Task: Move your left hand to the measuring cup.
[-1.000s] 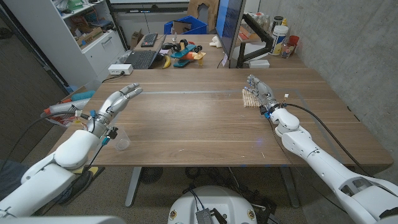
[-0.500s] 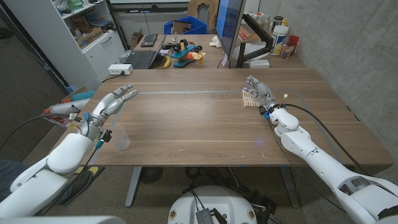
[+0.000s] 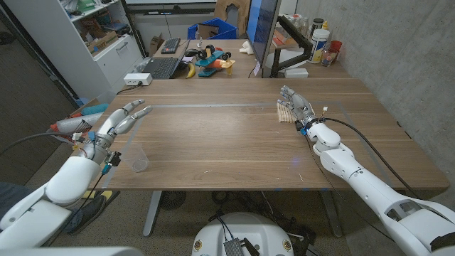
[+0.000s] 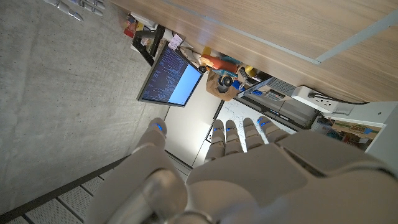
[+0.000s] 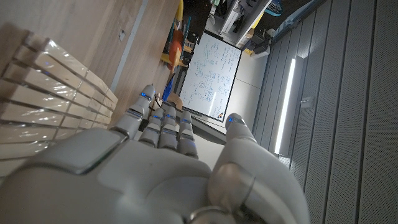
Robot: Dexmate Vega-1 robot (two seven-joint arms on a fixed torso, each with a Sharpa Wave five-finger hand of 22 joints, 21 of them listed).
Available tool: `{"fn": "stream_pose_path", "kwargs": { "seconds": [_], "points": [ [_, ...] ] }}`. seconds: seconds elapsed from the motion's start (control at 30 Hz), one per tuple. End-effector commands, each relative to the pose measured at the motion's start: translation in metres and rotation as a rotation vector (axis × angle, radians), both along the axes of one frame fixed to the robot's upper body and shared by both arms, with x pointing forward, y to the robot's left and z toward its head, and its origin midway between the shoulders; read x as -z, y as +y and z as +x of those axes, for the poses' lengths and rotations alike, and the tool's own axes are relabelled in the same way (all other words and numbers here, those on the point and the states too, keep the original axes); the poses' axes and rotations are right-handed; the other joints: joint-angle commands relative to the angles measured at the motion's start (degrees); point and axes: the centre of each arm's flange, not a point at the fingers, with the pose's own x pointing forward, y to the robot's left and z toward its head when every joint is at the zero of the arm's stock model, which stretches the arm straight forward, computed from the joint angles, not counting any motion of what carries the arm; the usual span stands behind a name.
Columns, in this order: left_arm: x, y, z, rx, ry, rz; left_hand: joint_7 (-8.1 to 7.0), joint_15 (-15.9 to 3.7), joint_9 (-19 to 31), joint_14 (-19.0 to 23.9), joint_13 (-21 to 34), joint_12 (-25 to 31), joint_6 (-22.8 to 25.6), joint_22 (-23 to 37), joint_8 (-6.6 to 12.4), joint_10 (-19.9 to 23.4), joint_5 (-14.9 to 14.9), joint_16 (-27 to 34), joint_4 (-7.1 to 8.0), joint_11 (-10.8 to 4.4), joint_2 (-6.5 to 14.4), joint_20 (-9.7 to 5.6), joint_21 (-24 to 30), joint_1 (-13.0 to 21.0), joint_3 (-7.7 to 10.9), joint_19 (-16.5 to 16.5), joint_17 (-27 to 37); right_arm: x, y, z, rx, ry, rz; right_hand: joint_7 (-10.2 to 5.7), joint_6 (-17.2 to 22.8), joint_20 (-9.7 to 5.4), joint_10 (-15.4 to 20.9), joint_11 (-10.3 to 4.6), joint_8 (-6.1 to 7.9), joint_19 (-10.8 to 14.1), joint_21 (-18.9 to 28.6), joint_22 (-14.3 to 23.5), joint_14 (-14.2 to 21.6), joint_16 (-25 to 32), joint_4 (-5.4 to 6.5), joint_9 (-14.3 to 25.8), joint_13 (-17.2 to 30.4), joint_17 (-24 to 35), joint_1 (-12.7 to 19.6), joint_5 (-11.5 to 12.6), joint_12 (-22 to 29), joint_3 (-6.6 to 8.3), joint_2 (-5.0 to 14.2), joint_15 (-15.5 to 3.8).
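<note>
So my left hand (image 3: 119, 120) hovers empty with fingers spread over the table's (image 3: 227, 142) left edge, and the clear measuring cup (image 3: 139, 161) stands just near-right of it, not touched.

Concrete wall (image 3: 398, 50) right; white shelving (image 3: 99, 43) left; cluttered desk (image 3: 206, 60) behind.

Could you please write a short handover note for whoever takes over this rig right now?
Left hand: open, fingers extended, over the table's left edge, holding nothing.
Right hand: open, beside the plastic-wrapped stack of wooden blocks on the far right part of the table.
Measuring cup: clear, upright near the table's front left edge, just inward of the left forearm, untouched.
Done: nothing yet; the left hand is apart from the cup.
Left: bring the left hand to the cup.
</note>
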Motion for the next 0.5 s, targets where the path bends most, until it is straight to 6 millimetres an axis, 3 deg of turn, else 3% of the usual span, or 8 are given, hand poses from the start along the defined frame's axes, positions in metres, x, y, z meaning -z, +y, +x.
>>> {"fn": "stream_pose_path", "kwargs": {
  "seconds": [0.03, 0.5],
  "points": [
    [0.0037, 0.008, -0.0067, -0.045, 0.013, 0.008, 0.05, -0.18, 0.3, 0.1, 0.1, 0.2, 0.4, 0.3, 0.04, 0.2, -0.2, 0.3, -0.52, -0.15, -0.1, 0.19, 0.1, 0.9, 0.15, -0.6, 0.2, -0.0002, 0.0017, 0.0025, -0.002, 0.004, -0.003, -0.51, 0.3, -0.09, 0.5, 0.08, -0.23, 0.5, -0.1, 0.2, 0.6, -0.2, 0.05, 0.1, 0.2, 0.2, 0.3, 0.4, -0.2, -0.11, 0.61, 0.17],
    [0.0035, 0.0083, -0.0142, -0.126, 0.016, 0.089, -0.14, -0.47, 0.3, 0.3, 0.1, 0.2, 0.7, 0.3, 0.04, 0.5, -0.1, 0.3, -0.72, -0.25, 0.1, 0.37, 0.2, 1.3, 0.19, -0.5, 0.2, -0.002, 0.0003, 0.0016, 0.006, -0.005, 0.003, -0.54, 0.3, -0.1, 0.5, 0.02, -0.23, 0.6, -0.4, 0.2, 0.6, -0.2, 0.02, 0.1, 0.2, 0.1, 0.3, 0.4, -0.2, -0.18, 0.64, 0.16]
  ]
}}
